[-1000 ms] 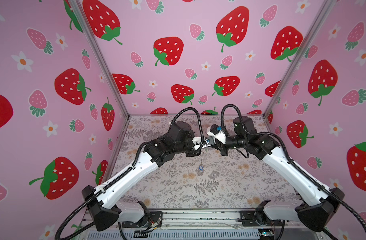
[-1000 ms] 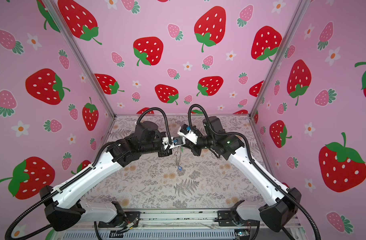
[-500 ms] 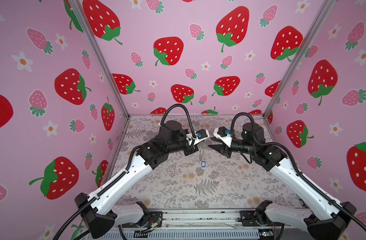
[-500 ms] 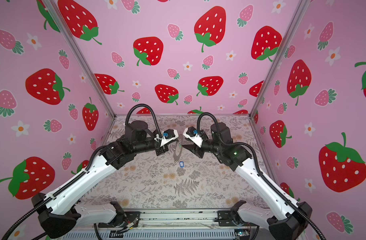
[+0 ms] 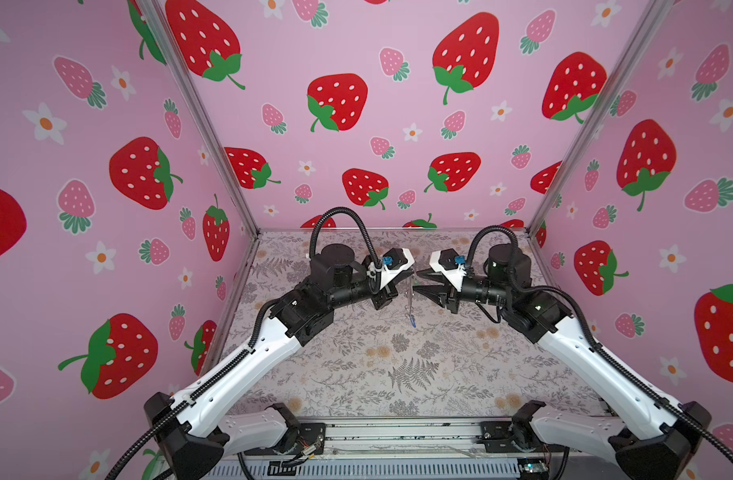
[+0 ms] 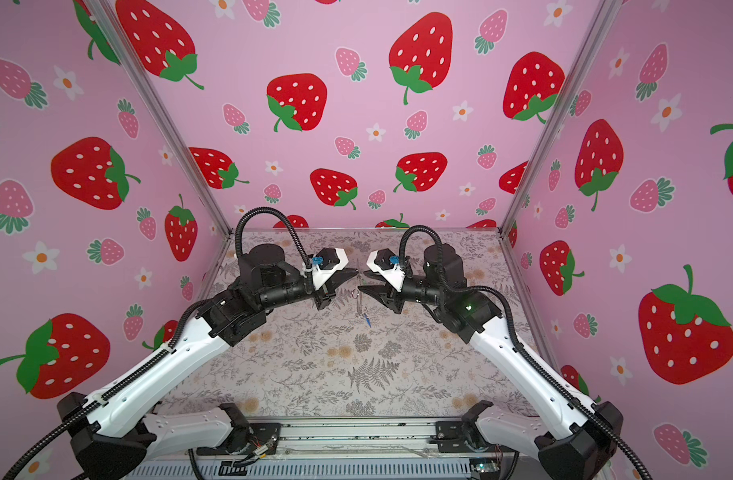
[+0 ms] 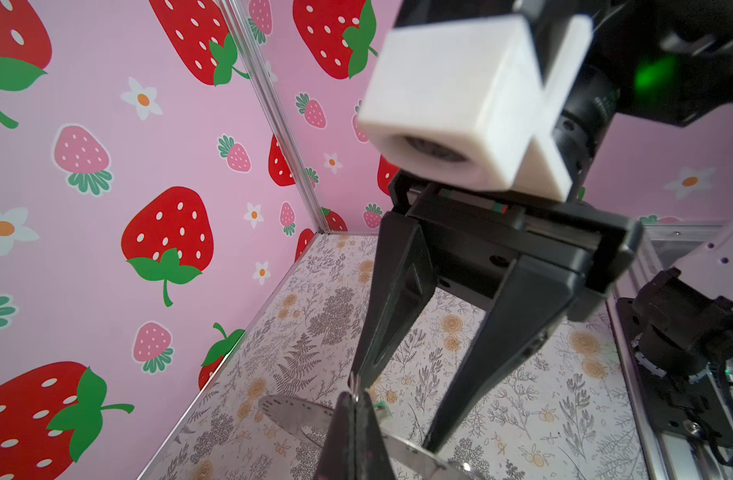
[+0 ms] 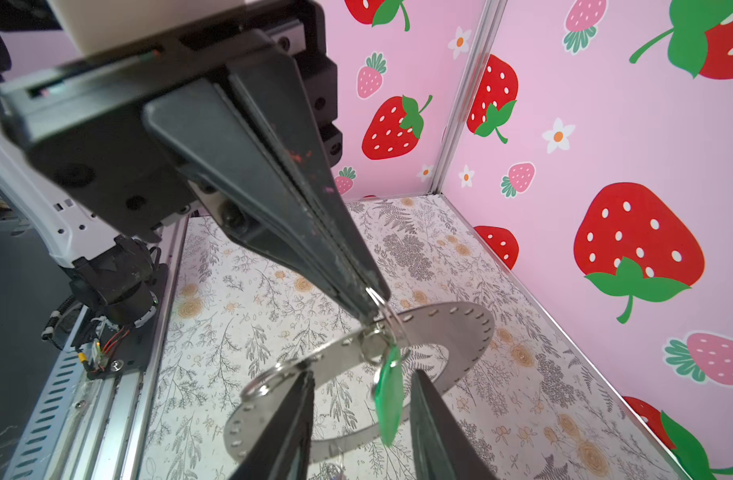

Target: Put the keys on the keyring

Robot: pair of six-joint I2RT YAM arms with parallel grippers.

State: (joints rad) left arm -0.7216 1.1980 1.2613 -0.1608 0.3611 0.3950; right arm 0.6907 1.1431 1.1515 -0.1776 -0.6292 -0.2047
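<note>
The keyring (image 8: 452, 328), a flat grey metal band with small holes, hangs above the table with my left gripper (image 8: 371, 309) shut on its rim. In both top views the keyring (image 5: 409, 293) shows edge-on below the left gripper (image 5: 412, 272). The green key (image 8: 389, 399) dangles from a small wire loop on the keyring, between the fingers of my open right gripper (image 8: 360, 376), touching neither. The blue key (image 5: 413, 322) hangs lowest under the keyring (image 6: 358, 293). The right gripper (image 5: 417, 281) faces the left one closely. In the left wrist view my left gripper (image 7: 353, 409) pinches the keyring (image 7: 290, 415).
Floral-patterned table (image 5: 398, 374) inside pink strawberry walls. Metal frame posts (image 5: 198, 120) stand at the back corners. A rail with cables (image 5: 377, 436) runs along the front edge. Both arms meet above the table's back middle.
My right gripper has opened and pulled slightly away from the keyring. Both arms have moved up a little. The left gripper has stayed shut on the keyring.
</note>
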